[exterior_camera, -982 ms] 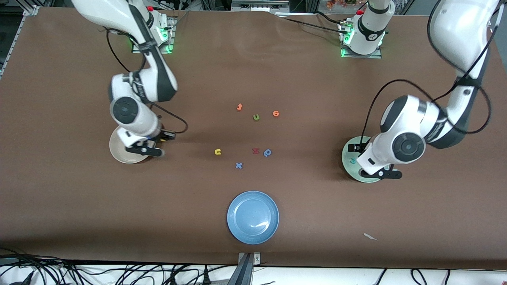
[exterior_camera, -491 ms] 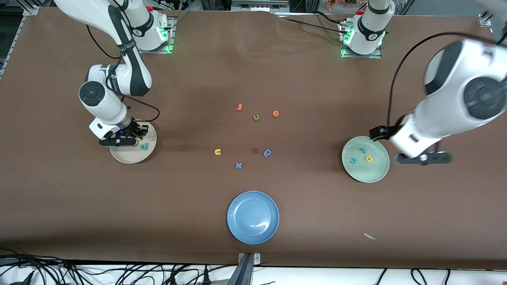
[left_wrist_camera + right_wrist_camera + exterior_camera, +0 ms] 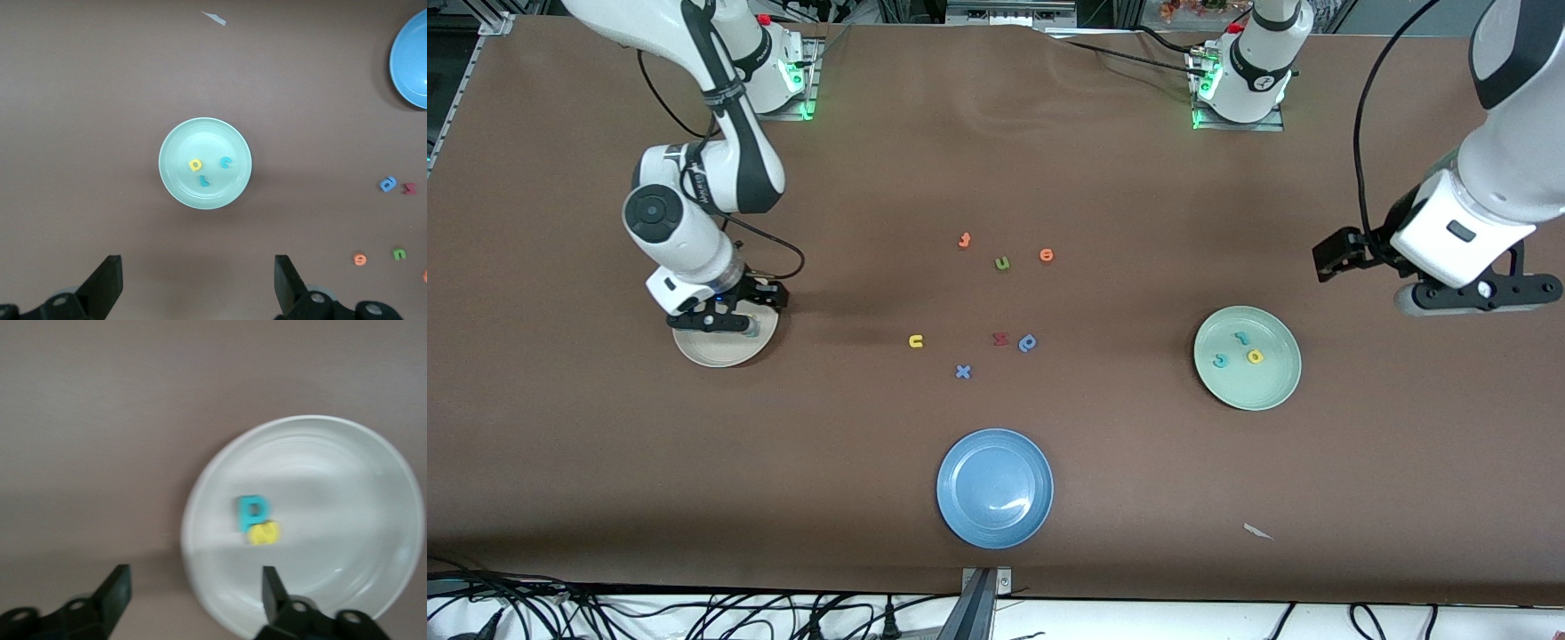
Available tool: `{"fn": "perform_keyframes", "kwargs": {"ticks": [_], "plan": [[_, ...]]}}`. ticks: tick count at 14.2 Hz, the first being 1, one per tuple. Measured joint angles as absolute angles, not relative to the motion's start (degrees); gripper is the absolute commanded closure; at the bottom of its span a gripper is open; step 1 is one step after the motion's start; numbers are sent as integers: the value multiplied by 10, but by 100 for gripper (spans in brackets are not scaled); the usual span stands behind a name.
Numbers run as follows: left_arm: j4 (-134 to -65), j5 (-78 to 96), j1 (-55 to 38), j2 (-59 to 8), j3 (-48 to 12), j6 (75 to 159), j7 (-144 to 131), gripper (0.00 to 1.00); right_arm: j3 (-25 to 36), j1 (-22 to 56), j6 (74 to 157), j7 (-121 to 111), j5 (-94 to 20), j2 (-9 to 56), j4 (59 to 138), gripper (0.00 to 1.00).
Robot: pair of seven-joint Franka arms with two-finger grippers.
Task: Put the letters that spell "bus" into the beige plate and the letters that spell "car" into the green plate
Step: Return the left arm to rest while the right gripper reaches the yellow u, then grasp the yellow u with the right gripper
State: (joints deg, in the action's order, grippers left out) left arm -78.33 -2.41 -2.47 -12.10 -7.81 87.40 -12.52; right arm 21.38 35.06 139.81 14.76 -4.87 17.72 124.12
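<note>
On the brown desk (image 3: pixel 605 462), the round pale mint-green plate (image 3: pixel 1272 387) toward the left arm's end is seen to hold three small foam letters — a teal "c" (image 3: pixel 1220 360), a yellow "a" (image 3: pixel 1255 356) and a thin teal "r" (image 3: pixel 1241 338) — so the word "car" can be judged complete. The round cream-beige plate (image 3: pixel 711 354) at the right arm's end is shown in the right wrist view to carry a teal "b" (image 3: pixel 251 511) with a yellow "s" (image 3: pixel 264 533) touching it; "bus" is thus two-thirds done. The yellow foam "u" (image 3: pixel 915 341) lies on the desk among the spare letters, well apart from either plate, and is judged to be what remains. A round blue plate (image 3: pixel 994 487) is left empty nearer the front camera. The right gripper (image 3: pixel 713 322) is held low over the beige plate, pointing down, its fingers (image 3: pixel 115 590) spread wide with nothing between them. The left gripper (image 3: pixel 1476 295) is raised above bare desk beside the green plate, its wrist camera looking straight down on it; its fingers (image 3: pixel 107 283) are likewise fully apart and empty, and that arm appears to be waiting.
</note>
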Motion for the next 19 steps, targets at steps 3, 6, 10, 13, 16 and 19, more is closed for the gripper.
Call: {"fn": "perform_keyframes", "kwargs": {"ticks": [3,6,10,13,16,19], "plan": [[-923,-5,-40,-50,-38,978,-73,0,167,354,1365,252,-53,198,1180,0],[-1000,-2,-39,-2,-32,1006,-68,0,123,355,1362,320,-94,252,1114,0],[-1005,-1,-23,13,-32,997,-65,0,86,356,1352,372,-105,330,1024,1],[-997,-1,-22,16,-36,971,-65,0,70,360,1337,397,-105,367,971,1],[-978,-1,-22,16,-37,941,-65,0,68,378,1334,398,-94,399,944,1],[-974,-1,-22,16,-37,934,-65,0,69,383,1334,398,-70,416,938,1]]}}
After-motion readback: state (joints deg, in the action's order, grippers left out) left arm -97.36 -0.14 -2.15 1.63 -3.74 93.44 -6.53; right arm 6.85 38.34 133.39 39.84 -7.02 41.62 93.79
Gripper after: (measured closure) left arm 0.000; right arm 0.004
